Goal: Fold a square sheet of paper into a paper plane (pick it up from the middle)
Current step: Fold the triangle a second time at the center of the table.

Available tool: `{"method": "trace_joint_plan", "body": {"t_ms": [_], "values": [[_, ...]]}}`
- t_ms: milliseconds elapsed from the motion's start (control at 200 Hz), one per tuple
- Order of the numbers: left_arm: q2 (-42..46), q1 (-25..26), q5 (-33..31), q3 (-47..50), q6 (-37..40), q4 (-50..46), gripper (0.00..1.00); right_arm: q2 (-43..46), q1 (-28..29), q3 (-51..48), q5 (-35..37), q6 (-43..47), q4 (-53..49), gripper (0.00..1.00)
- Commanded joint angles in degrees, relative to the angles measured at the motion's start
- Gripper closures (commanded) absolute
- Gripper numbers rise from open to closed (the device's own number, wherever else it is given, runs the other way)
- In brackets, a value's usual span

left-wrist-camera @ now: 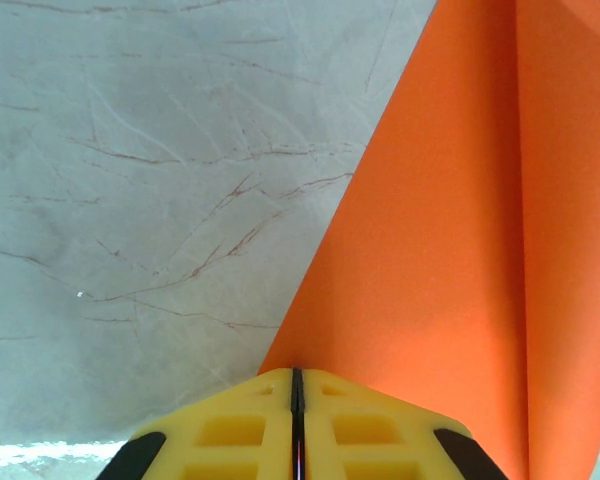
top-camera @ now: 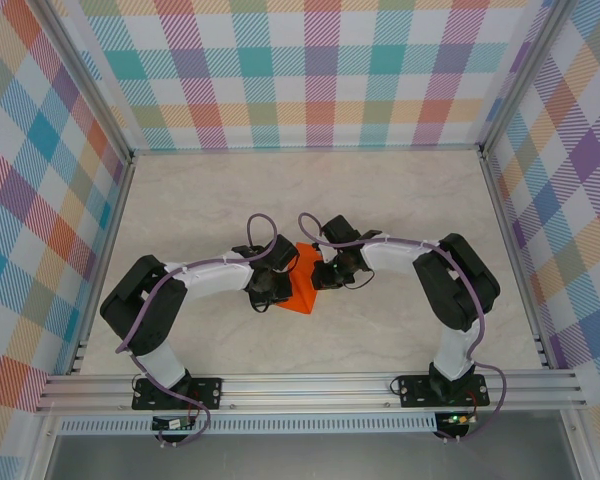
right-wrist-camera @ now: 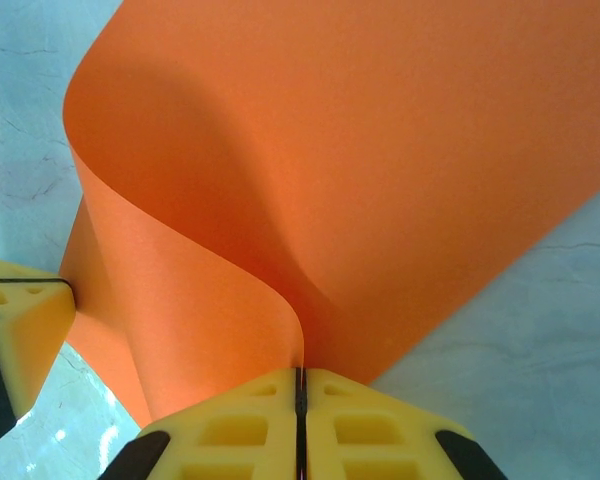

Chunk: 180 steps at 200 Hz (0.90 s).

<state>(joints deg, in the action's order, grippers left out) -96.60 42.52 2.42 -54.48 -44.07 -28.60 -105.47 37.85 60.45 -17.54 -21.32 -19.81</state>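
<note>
Left gripper (left-wrist-camera: 297,372) is pinched shut on the edge of the orange paper sheet (top-camera: 302,287). Right gripper (right-wrist-camera: 300,371) is clamped on the other side. The sheet curls between them above the marble table (top-camera: 400,200).

The left claw (top-camera: 277,291) and right claw (top-camera: 324,276) hide much of the paper plane (top-camera: 302,293).
</note>
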Motion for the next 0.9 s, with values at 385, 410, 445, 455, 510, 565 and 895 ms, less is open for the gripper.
{"method": "trace_joint_plan", "body": {"t_ms": [385, 410, 445, 455, 510, 565, 895], "values": [[0.0, 0.4, -0.7, 0.1, 0.0, -2.0, 0.91, -1.6, -0.2, 1.2, 0.8, 0.6, -1.4, 0.91], [0.0, 0.4, -0.8, 0.1, 0.0, -2.0, 0.91, -1.4, -0.1, 1.0, 0.8, 0.6, -1.5, 0.92], [-0.1, 0.4, -0.7, 0.0, 0.0, -2.0, 0.91, -1.0, -0.1, 0.8, 0.8, 0.6, -1.3, 0.92], [-0.1, 0.3, -0.7, 0.0, 0.0, -2.1, 0.91, -0.9, -0.1, 0.7, 0.8, 0.6, -1.3, 0.92], [-0.1, 0.4, -0.7, -0.1, 0.0, -2.0, 0.91, -0.5, -0.1, 0.5, 0.7, 0.6, -1.0, 0.92], [-0.3, 0.4, -0.7, -0.2, 0.0, -1.9, 0.91, -0.5, -0.1, 0.6, 0.8, 0.7, -1.3, 0.92], [-0.2, 0.4, -0.6, -0.1, 0.0, -1.9, 0.91, 1.7, -0.1, 0.5, 0.6, 0.6, -1.0, 0.92]]}}
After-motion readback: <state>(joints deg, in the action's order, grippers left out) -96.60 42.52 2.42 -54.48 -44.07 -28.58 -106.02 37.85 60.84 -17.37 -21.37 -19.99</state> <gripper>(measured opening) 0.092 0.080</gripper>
